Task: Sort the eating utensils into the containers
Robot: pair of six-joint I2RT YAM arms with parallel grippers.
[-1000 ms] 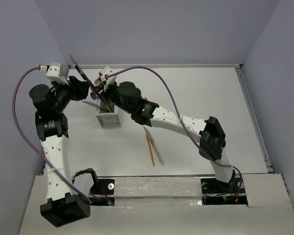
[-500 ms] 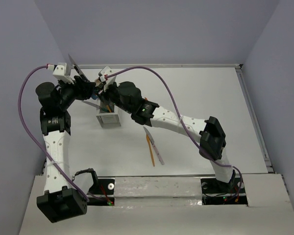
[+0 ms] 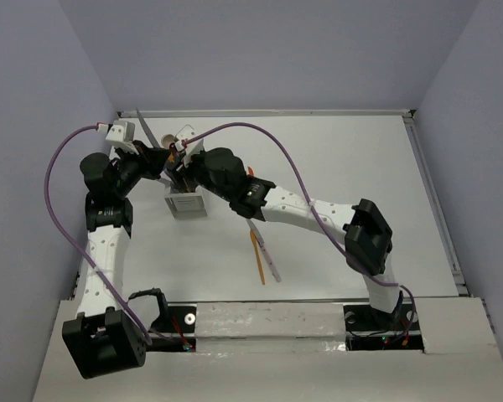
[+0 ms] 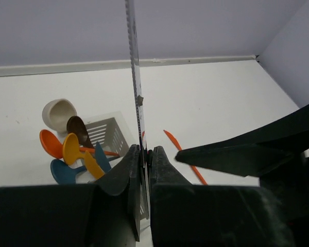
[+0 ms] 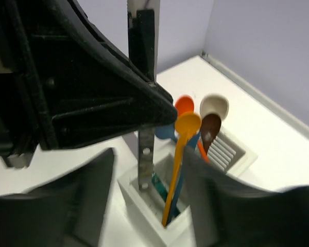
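Observation:
A silver knife [image 4: 135, 77] stands upright, pinched low on its length by my left gripper [image 4: 144, 154], which is shut on it. Its lower end [image 5: 146, 154] hangs above the white caddy [image 5: 144, 206]. The caddy holds an orange spoon [image 5: 185, 128], a blue spoon and a teal handle [image 5: 157, 182]. Brown [image 5: 210, 128], beige [image 5: 214, 105] and red-orange [image 5: 184, 103] spoon bowls rise behind. My right gripper [image 5: 149, 200] is open, with one finger on each side of the knife's lower end and gripping nothing. From above, both grippers meet over the caddy [image 3: 187, 203].
An orange utensil [image 3: 257, 257] and a pale-handled knife [image 3: 268, 258] lie on the white table, nearer than the caddy and to its right. The right arm [image 3: 302, 209] stretches diagonally across the table. A raised rim [image 3: 277, 111] bounds the far edge.
The left gripper has moved in beside the caddy and shut on the knife. The right gripper, shut before, has opened and let the knife go.

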